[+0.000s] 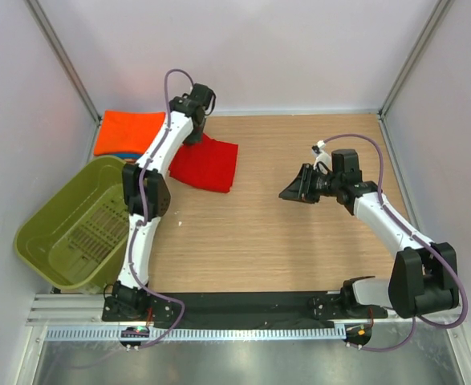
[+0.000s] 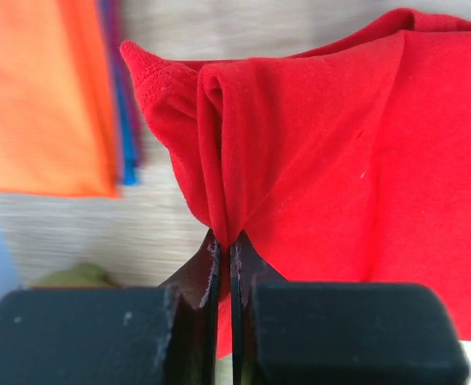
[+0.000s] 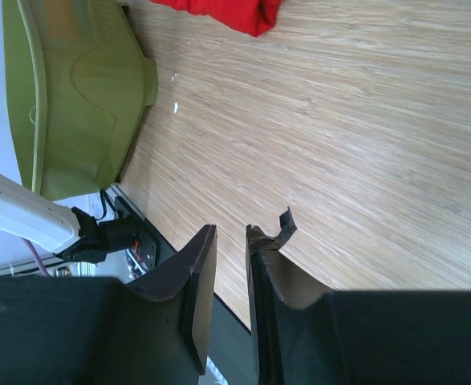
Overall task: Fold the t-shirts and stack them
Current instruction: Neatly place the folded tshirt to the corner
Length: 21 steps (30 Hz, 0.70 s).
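Observation:
A folded red t-shirt [image 1: 209, 164] is held up over the wooden table, left of centre. My left gripper [image 1: 193, 138] is shut on its far left edge; in the left wrist view the red t-shirt [image 2: 339, 152] bunches into a ridge pinched between the jaws of the left gripper [image 2: 225, 245]. A folded orange t-shirt [image 1: 128, 131] lies at the far left, with a blue t-shirt [image 2: 127, 152] showing as a thin edge under the orange t-shirt [image 2: 42, 96]. My right gripper [image 1: 293, 192] hovers right of centre, slightly open and holding nothing; the right gripper [image 3: 231, 241] has a narrow gap.
An olive-green plastic basket [image 1: 71, 224] stands tilted at the near left edge of the table, seen also as the basket [image 3: 75, 88] in the right wrist view. Grey walls enclose the table on three sides.

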Available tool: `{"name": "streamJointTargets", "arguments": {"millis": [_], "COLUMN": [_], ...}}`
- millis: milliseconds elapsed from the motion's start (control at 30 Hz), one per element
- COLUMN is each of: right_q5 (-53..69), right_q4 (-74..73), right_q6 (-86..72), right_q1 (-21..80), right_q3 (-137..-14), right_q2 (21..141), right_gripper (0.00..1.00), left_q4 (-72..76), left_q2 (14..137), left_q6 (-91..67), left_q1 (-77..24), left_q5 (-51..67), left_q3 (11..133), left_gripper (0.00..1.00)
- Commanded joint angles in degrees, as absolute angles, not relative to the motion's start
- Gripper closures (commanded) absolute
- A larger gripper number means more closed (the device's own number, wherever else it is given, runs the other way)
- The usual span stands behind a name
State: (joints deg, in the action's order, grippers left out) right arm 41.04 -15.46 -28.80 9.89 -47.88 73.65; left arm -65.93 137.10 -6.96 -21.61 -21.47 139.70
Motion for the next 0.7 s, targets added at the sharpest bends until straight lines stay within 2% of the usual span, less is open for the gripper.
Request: {"name": "streamJointTargets", "arguments": {"millis": [0, 167, 467, 667], "right_q5": [40.87, 39.99, 39.3, 38.32], "right_q4": [-14.33, -15.73, -18.19, -20.74], "right_q6": [-28.13, -26.72, -25.67, -24.52], "right_q1": [9.75, 9.58, 9.49, 9.49], "right_q3": [-50.8, -51.85, -52.29, -53.79], "right_q2": [74.0, 74.62, 74.35, 78.05], "right_gripper": [0.71, 0.71, 0.71, 0.71], "left_q4": [-61.45, -61.87, -58.37, -51.97], "left_q2": [131.14, 126.93, 123.14, 125.94], "left_q6": [1.82, 3.6, 10.62, 7.21], "left_q1": [-18.29, -17.4, -9.85, 3.32], "left_q5": [-26.72, -19.79, -11.6, 2.43], "left_q3": [143.52, 150.11, 145.99, 150.11], "left_gripper": [1.0, 1.0, 1.0, 1.0]}}
